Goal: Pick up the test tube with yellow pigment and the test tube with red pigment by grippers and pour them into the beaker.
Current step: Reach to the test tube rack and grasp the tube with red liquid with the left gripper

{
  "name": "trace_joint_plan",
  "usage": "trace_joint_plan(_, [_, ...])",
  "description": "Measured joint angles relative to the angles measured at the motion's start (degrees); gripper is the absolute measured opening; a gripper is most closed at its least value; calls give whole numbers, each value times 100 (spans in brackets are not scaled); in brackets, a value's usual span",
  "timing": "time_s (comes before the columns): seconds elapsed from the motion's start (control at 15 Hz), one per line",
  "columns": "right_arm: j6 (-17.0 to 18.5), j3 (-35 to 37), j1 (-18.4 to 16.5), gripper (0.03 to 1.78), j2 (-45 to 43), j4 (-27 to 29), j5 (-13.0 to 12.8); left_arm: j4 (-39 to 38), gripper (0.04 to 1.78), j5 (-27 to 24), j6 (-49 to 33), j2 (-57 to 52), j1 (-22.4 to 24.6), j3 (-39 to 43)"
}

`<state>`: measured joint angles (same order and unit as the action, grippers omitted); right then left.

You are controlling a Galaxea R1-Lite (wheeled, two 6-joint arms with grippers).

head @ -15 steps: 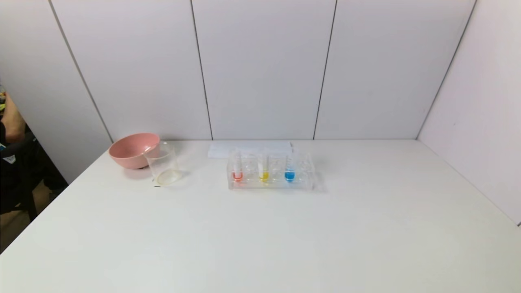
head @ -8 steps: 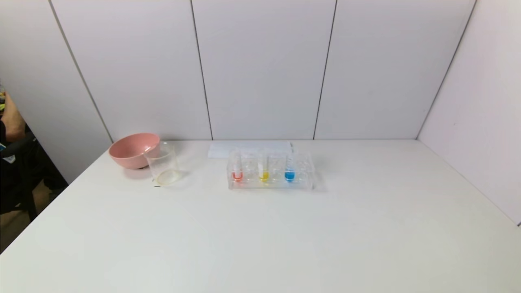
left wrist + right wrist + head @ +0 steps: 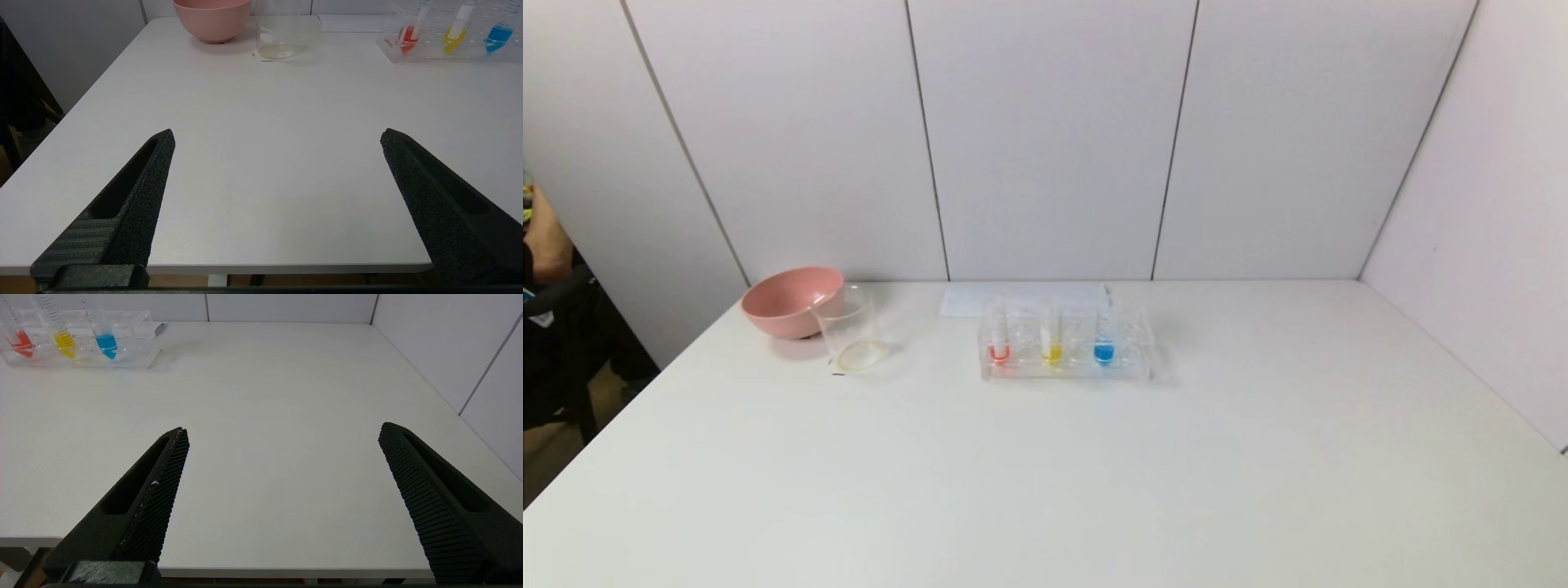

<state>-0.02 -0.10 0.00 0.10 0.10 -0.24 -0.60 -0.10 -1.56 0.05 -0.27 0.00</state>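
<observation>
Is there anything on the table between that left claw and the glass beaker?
No. In the left wrist view, only bare white table lies between the open left claw and the beaker. The pink bowl stands beside the beaker.

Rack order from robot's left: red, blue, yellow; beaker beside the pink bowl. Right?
Order is wrong. The head view shows the red tube, then the yellow tube, then the blue tube. The beaker does stand beside the pink bowl.

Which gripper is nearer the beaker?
Left. The left gripper, open at the near table edge, faces the beaker almost straight ahead. The right gripper, also open at the near edge, does not even see it.
</observation>
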Motion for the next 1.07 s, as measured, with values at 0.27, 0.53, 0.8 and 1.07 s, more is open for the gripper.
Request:
trace_joint_plan(0.27, [-2,0,0,170,0,0,0,0,176,0,20,0,0,0])
trace_joint_plan(0.53, [-2,0,0,170,0,0,2,11,176,2,158,0,0,0])
trace_joint_plan(0.8, [0,0,0,170,0,0,2,7,176,-45,293,0,-4,-18])
trace_joint_plan(1.07, [0,0,0,170,0,0,2,167,176,-199,235,0,-6,-460])
